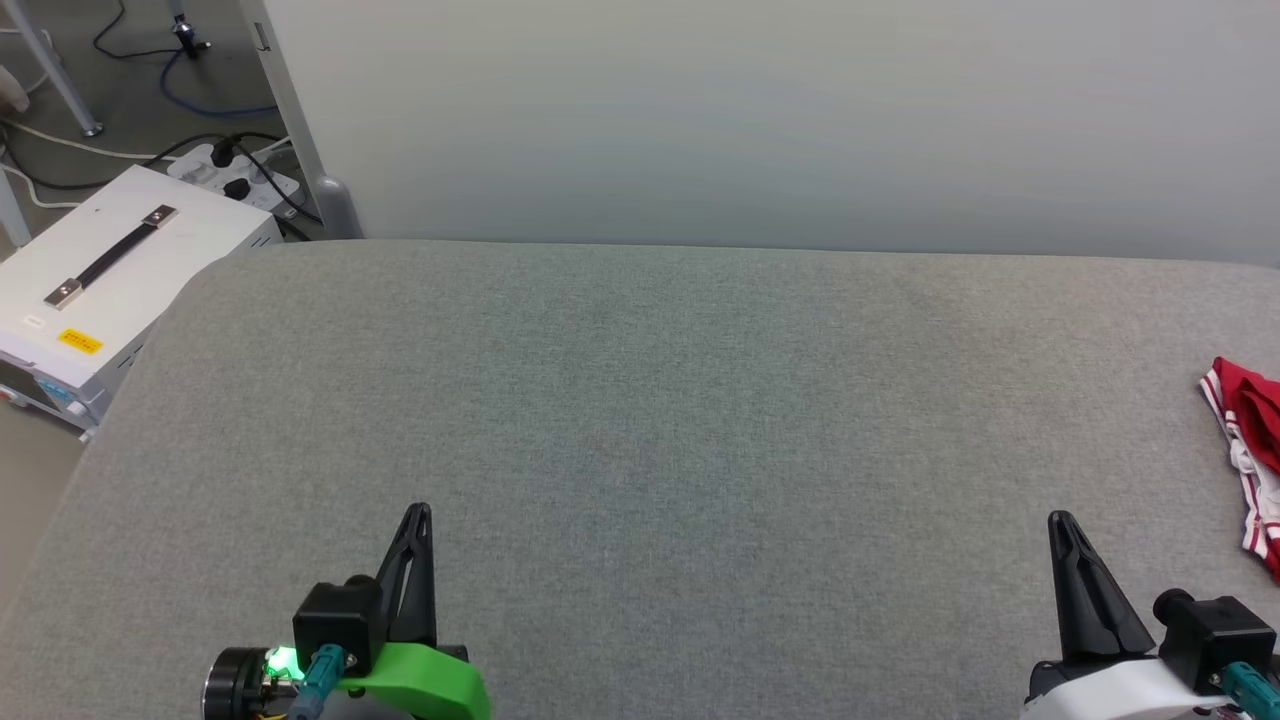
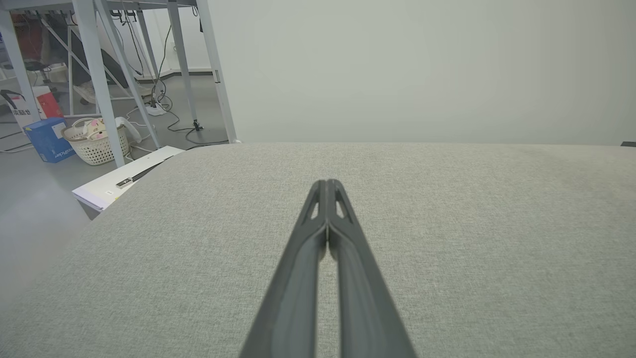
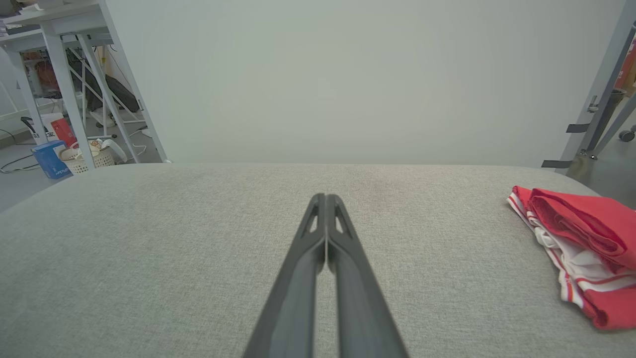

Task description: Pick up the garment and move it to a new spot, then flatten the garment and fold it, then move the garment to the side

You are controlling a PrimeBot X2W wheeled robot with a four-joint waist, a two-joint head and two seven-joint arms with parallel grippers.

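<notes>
At the far right edge of the desk [image 1: 640, 400] the garment [image 1: 1255, 420] lies bunched, apart from the left pincer [image 1: 418, 515] and right pincer [image 1: 1060, 522], both pressed together and empty, so a clumsy sideways nudge there could push it off.

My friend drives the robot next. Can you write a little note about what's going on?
Left hand: shut, empty.
Right hand: shut, empty.
Garment: a layered bundle at the right edge of the grey table, apart from both hands.
Done: it looks folded and set aside.
Left: probably nothing; check the fold.
</notes>
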